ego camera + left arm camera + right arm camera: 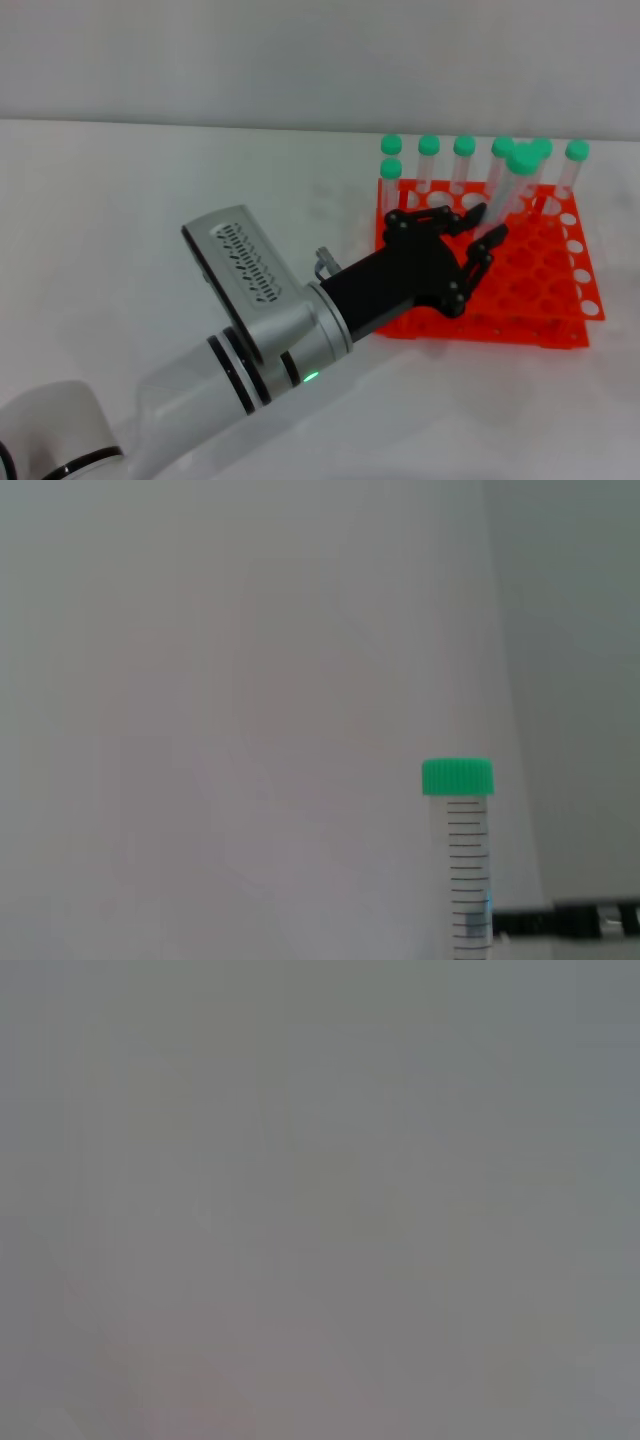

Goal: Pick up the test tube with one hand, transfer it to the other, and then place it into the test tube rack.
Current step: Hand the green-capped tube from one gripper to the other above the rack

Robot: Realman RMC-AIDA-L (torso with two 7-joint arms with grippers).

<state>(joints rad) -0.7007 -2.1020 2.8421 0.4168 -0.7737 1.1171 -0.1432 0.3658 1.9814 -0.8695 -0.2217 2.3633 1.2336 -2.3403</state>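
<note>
the white-and-silver left arm's black multi-fingered hand (pixel 455 250) grips a slender clear green-capped test tube (pixel 508 195) over the bright orange-red holed rack (pixel 560 290), far right.

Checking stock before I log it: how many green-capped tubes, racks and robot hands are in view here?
Green-capped tubes: 8, counting the test tube gripped by the left hand
Test tube rack: 1
Robot hands: 1
Total: 10

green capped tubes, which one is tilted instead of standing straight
The test tube in the left hand, leaning over the test tube rack. Its cap sits near the back row's right end; the other tubes stand upright in holes.
</note>
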